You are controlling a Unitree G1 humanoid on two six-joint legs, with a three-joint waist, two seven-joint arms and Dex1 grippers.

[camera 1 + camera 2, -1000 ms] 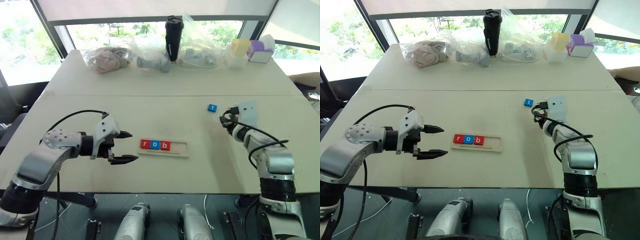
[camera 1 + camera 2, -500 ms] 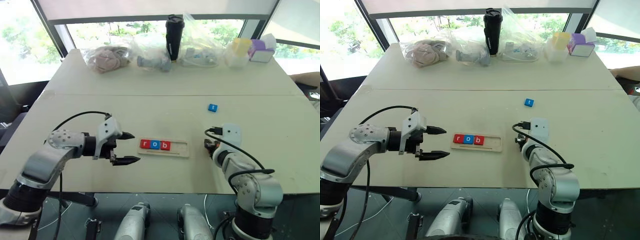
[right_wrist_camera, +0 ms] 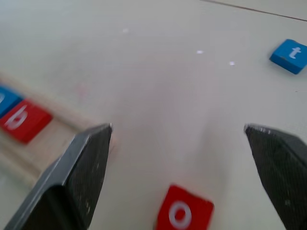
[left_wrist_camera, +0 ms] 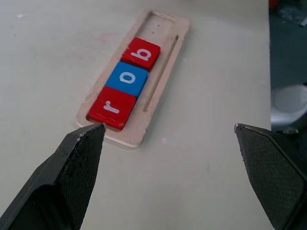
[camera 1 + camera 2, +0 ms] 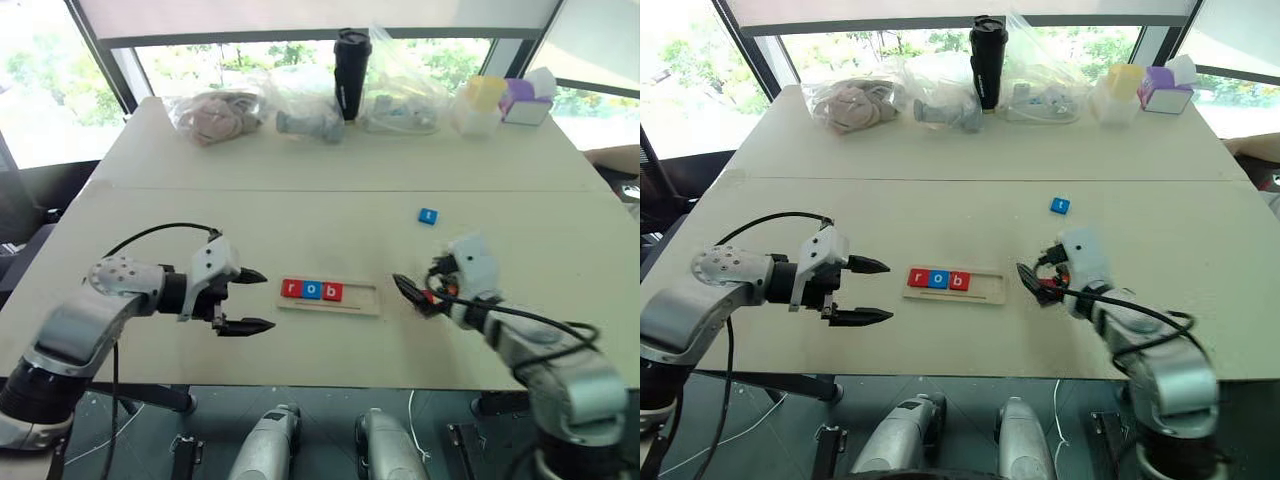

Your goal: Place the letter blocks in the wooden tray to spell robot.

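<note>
Item: wooden tray, lying near the middle of the tabletop toward its near edge, long axis running left to right. Contents: three letter blocks seated at its left end, touching in a row, namely red r, blue o and red b; the two slots at the right end are bare. Loose stock: red o block, flat on the tabletop just beside the tray's right end, between the fingers of the right gripper; blue t block, alone, well apart from the tray toward the right far part of the tabletop. Right gripper: a second ago it was shut, out by the t block; it has since swung back toward the tray, and its jaws now stand wide, the red o lying free on the surface rather than held. Judgement: the block was brought close and let go short of its slot, so the fourth letter is not yet seated and needs picking up again or nudging in. Left gripper: jaws wide, empty, hovering just beside the tray's left end, unchanged. Tally: three of five placed; o and t remain.
</note>
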